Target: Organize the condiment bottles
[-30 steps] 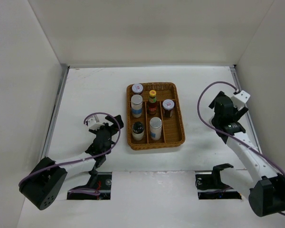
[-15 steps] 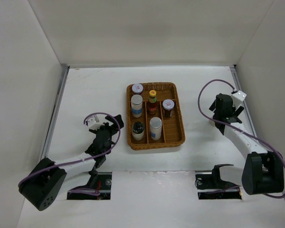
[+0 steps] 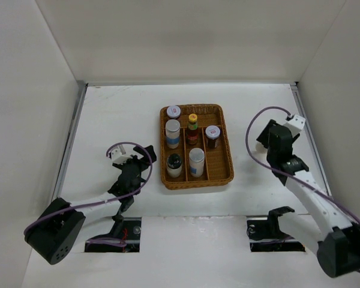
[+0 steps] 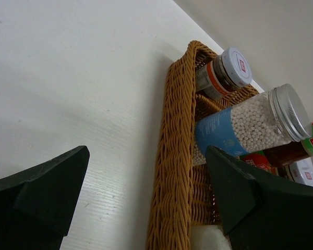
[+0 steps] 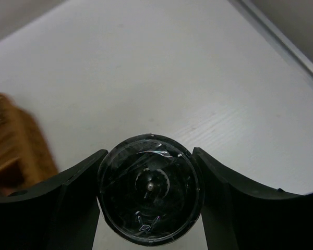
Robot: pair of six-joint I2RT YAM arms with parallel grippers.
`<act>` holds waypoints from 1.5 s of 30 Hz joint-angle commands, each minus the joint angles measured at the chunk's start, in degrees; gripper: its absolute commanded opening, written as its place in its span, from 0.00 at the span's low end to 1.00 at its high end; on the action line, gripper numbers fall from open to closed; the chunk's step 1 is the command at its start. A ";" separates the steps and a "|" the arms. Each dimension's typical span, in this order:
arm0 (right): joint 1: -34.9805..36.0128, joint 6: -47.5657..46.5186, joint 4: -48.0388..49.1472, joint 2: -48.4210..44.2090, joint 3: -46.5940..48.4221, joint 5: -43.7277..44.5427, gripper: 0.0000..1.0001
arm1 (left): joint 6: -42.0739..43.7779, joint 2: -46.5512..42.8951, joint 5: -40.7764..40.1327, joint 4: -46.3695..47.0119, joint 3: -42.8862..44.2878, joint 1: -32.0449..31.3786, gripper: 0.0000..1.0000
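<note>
The right pincer (image 5: 148, 156) hugged the grinder (image 5: 148, 195) above the counter (image 5: 172, 78) from both sides, so carrying it over looked like the step, and next it would need lowering into the basket (image 3: 196, 185) off to its left; the left pincer (image 4: 146, 156) gaped wide, empty.

worktop (image 3: 120, 114): white, matt, with a faint straight grain in the wrist views; closed in by white walls at the left, back and right
edge rails (image 3: 72, 138): a grey metal strip runs along the left side, and another along the right
wicker tray (image 3: 197, 183): brown, rectangular, lying flat on the worktop about mid-width, its long side running away from the arms; split into lengthwise compartments
near edge: two dark cut-outs (image 3: 123, 231), one at each arm's base
grinder (image 5: 148, 190): seen from above over bare worktop right of the tray; its base is off the surface
</note>
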 commanded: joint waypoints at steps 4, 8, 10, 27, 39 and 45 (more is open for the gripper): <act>19.66 1.09 -1.76 -7.06 5.93 1.20 0.53 | -0.41 -0.07 0.29 1.62 2.03 0.66 0.97; 30.92 2.67 -0.54 -3.20 7.61 2.34 0.54 | -0.41 0.81 0.29 1.62 2.30 1.19 0.98; 34.01 2.67 1.74 -1.00 7.61 2.43 0.54 | -0.24 0.46 0.29 1.62 2.30 1.54 1.00; 36.13 2.41 16.16 12.01 -2.32 -0.64 0.68 | 0.21 -9.11 0.82 -10.59 2.73 3.48 1.00; 20.96 1.87 22.65 -6.69 -6.88 -4.15 1.00 | 0.29 -14.30 1.35 -41.77 12.75 4.00 1.00; 5.38 15.83 26.88 -8.38 -14.78 -7.67 1.00 | 0.12 -15.44 1.88 -51.10 16.09 3.56 1.00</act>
